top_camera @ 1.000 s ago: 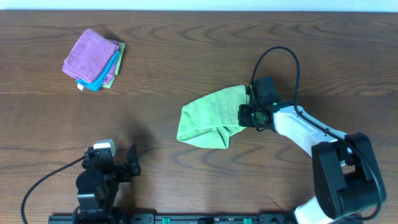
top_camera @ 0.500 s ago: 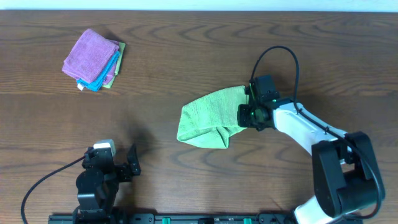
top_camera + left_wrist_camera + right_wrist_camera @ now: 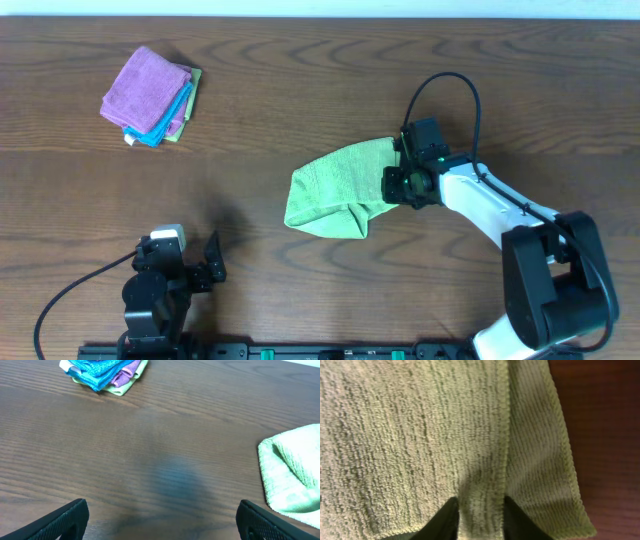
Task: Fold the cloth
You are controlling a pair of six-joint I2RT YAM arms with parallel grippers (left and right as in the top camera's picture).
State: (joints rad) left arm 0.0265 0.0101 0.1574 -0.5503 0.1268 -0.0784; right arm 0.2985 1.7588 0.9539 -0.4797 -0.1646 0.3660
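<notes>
The lime-green cloth [image 3: 335, 190] lies partly folded at the table's middle right, its lower right part doubled under. My right gripper [image 3: 397, 183] is at the cloth's right edge, partly open around a ridge of the cloth [image 3: 482, 510]; the wrist view is filled with the cloth's pile and a hemmed edge. My left gripper [image 3: 205, 265] rests near the front left of the table, open and empty, its fingertips [image 3: 67, 517] wide apart over bare wood. The cloth's left end shows at the right of the left wrist view [image 3: 292, 472]. Its label is not visible.
A stack of folded cloths, purple on top with blue and pale green below [image 3: 150, 95], sits at the back left; it also shows at the top of the left wrist view [image 3: 102, 370]. A black cable [image 3: 445, 95] loops above the right arm.
</notes>
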